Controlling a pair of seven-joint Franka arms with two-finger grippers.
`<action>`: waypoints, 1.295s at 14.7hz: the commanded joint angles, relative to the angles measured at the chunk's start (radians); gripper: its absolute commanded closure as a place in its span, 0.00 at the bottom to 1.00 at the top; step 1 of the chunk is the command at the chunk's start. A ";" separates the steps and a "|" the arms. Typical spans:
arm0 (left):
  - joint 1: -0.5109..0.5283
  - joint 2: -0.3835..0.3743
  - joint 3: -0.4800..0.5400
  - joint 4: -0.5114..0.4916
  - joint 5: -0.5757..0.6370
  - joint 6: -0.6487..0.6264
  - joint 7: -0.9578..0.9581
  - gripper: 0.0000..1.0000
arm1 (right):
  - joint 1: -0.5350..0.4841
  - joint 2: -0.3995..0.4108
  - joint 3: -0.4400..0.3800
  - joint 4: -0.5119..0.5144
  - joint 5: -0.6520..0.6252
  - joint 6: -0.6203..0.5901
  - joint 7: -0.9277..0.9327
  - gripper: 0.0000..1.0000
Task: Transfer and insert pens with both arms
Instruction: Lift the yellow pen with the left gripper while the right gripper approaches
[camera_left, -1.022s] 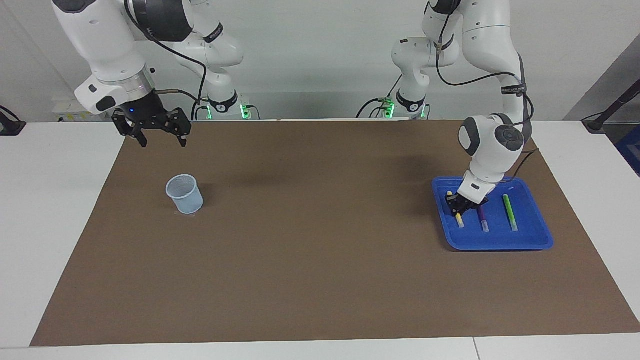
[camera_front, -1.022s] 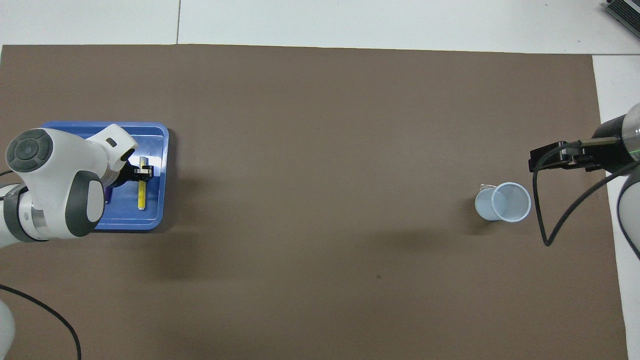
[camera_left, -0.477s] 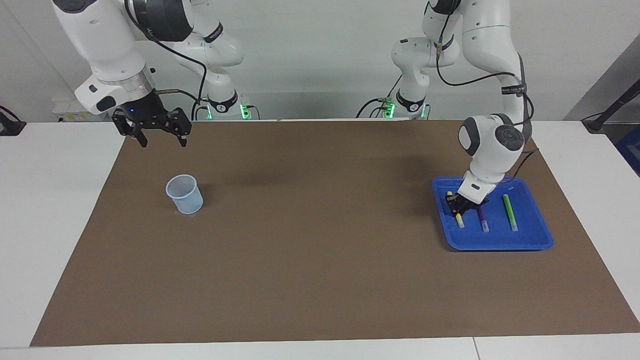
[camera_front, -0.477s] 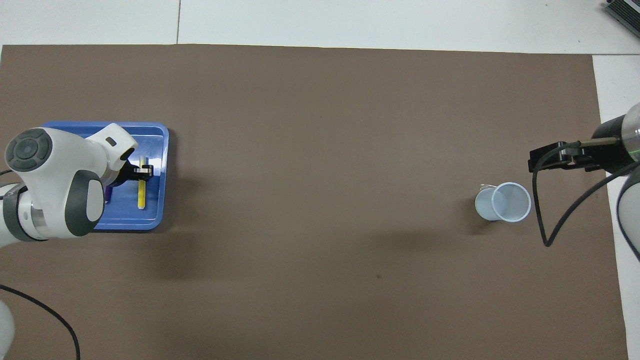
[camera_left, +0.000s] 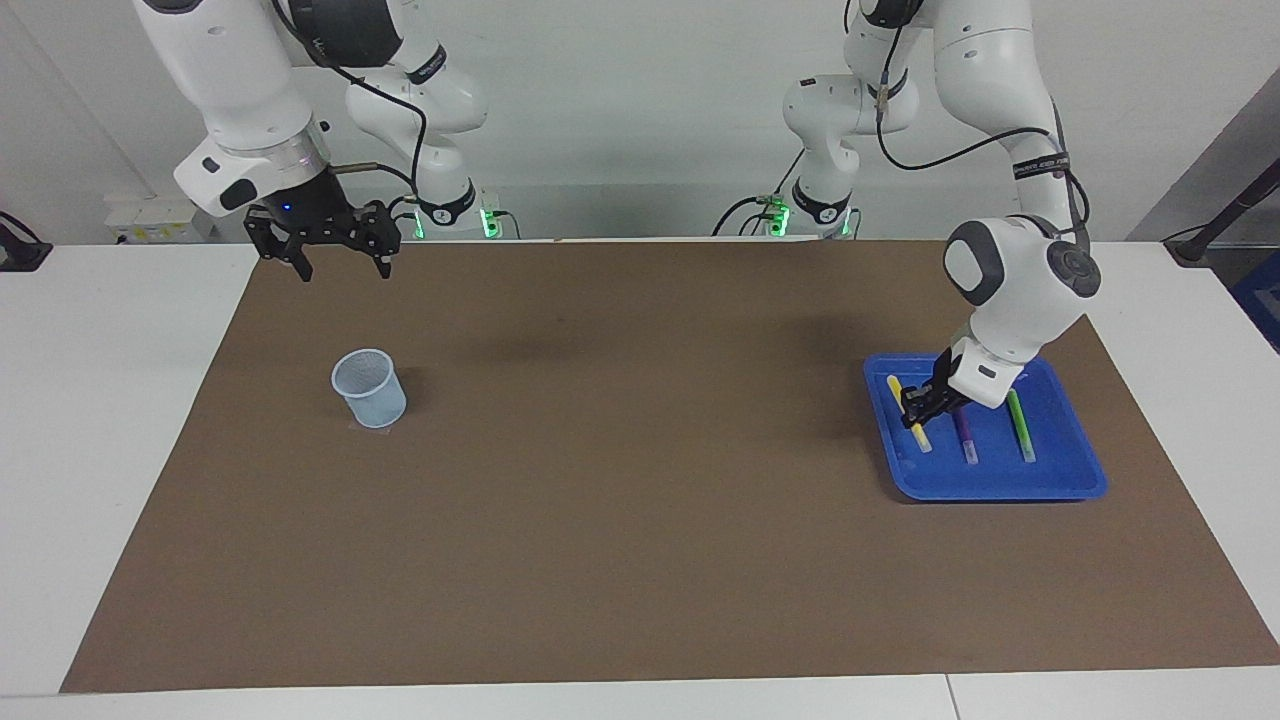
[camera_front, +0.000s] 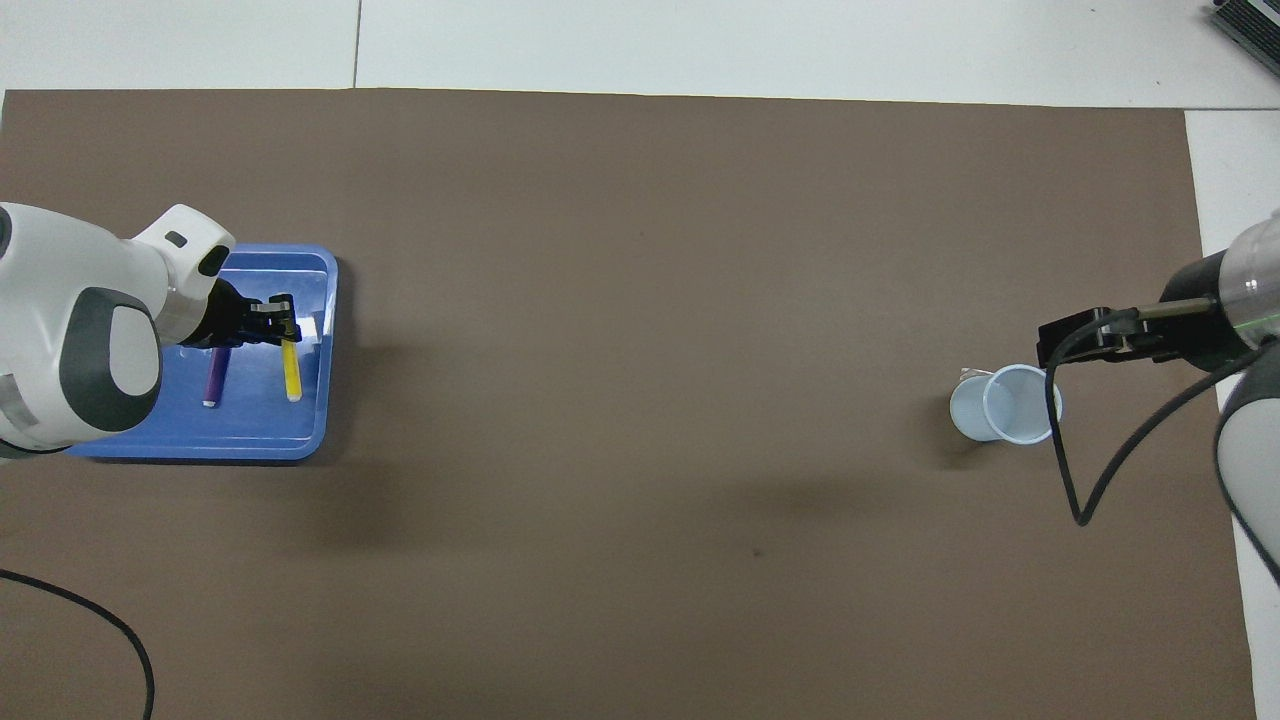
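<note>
Two claws: left claw (camera_left: 915, 408) grips yellow pen (camera_left: 908, 413); no legible writing.

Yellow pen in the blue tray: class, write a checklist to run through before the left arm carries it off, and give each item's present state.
1. Left tool shut on the yellow pen: ok.
2. Yellow pen lifted clear of the blue tray: cannot tell.
3. Purple pen and green pen lying in the tray, not caught by the left tool: ok.
4. Right tool open and raised, ready to receive: ok.
5. Cup upright with nothing in it: ok.
</note>
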 joint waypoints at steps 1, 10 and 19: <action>0.007 -0.034 0.002 0.025 -0.126 -0.055 -0.126 1.00 | 0.013 -0.100 0.001 -0.232 0.066 0.164 -0.050 0.00; -0.017 -0.140 -0.033 0.028 -0.256 -0.194 -0.723 1.00 | 0.110 -0.101 0.001 -0.415 0.226 0.354 0.143 0.00; -0.017 -0.204 -0.133 0.023 -0.293 -0.297 -1.211 1.00 | 0.206 -0.070 0.004 -0.407 0.533 0.475 0.376 0.00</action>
